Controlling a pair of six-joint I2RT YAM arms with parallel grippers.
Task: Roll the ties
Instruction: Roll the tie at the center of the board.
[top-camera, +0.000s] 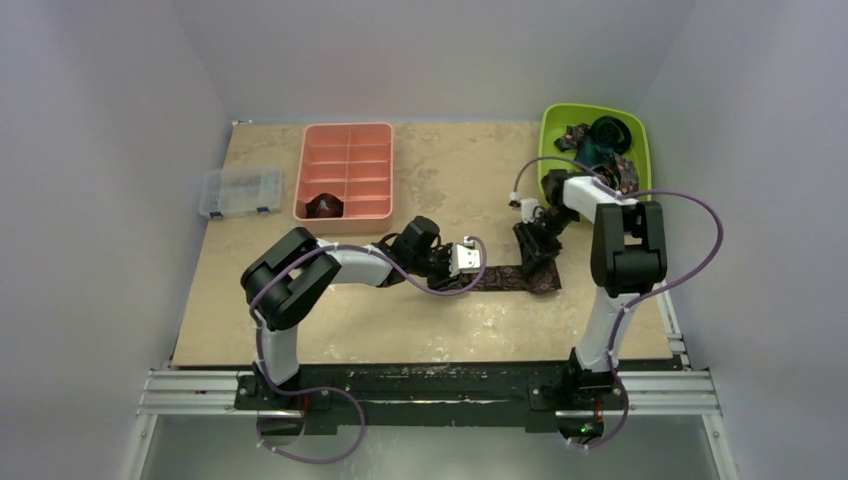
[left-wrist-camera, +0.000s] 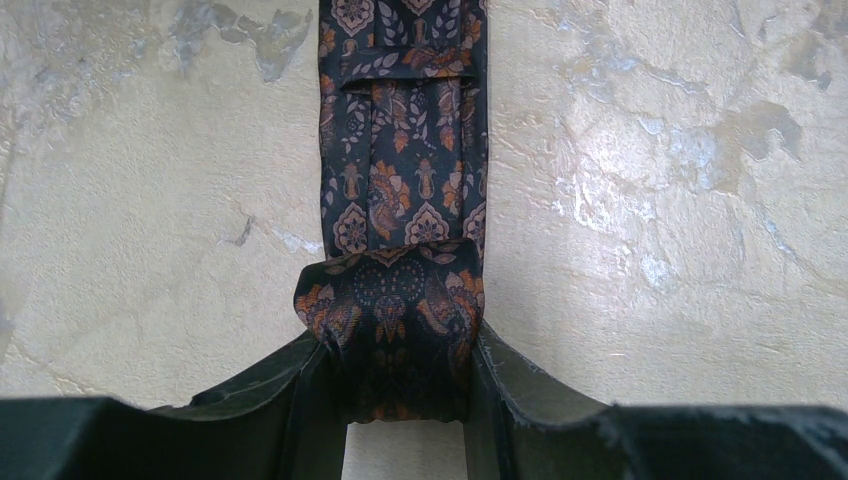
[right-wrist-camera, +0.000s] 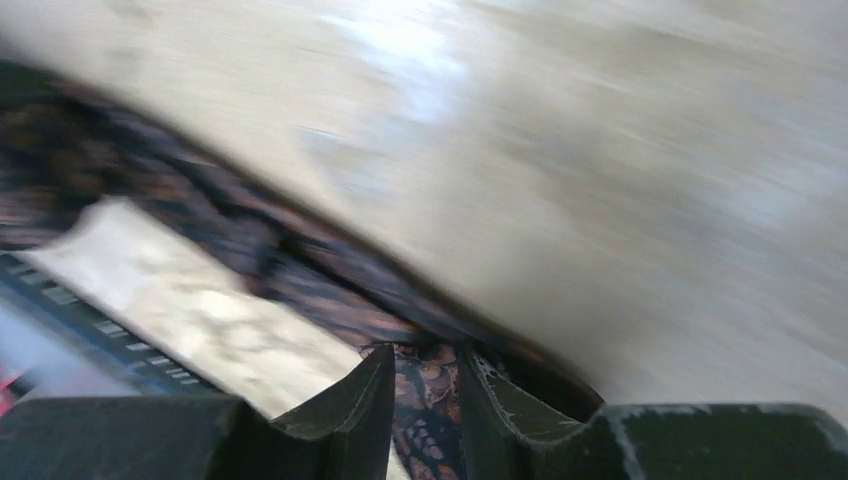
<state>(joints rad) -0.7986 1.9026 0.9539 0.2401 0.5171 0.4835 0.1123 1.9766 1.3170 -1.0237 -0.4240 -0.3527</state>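
A dark brown-maroon patterned tie lies flat across the table's middle, between the two arms. Its near end is rolled into a small coil, and my left gripper is shut on that coil, one finger on each side. The flat strip runs straight away from the coil. My right gripper is at the tie's other end, its fingers part open around a fold of the fabric. That view is blurred by motion. One rolled tie sits in a compartment of the salmon tray.
A green bin at the back right holds several more ties. A clear plastic box stands left of the salmon tray. Walls close in the table on both sides and at the back.
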